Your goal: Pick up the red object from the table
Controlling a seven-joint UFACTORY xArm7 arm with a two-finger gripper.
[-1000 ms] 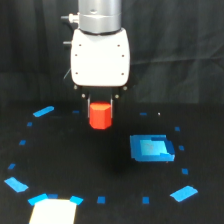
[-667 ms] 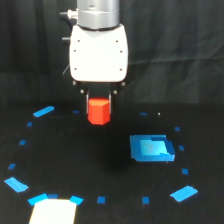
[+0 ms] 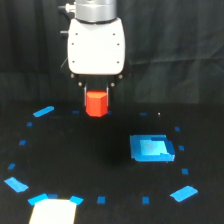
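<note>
The red object (image 3: 96,103), a small red-orange faceted block, hangs in the air under the white gripper head, well above the black table (image 3: 100,165). My gripper (image 3: 96,95) is shut on the block's upper part, with short dark fingers on either side of it. The block's lower half shows clearly below the fingers. It sits left of centre in the exterior view, in front of the black curtain.
A blue square patch (image 3: 151,148) lies on the table toward the exterior view's right. Blue tape pieces (image 3: 43,111) and small blue squares ring the surface. A pale rectangular patch (image 3: 52,211) sits at the bottom left edge.
The gripper has risen with the red block held in it, moving up and slightly to the exterior view's left. The block is now farther above the table.
</note>
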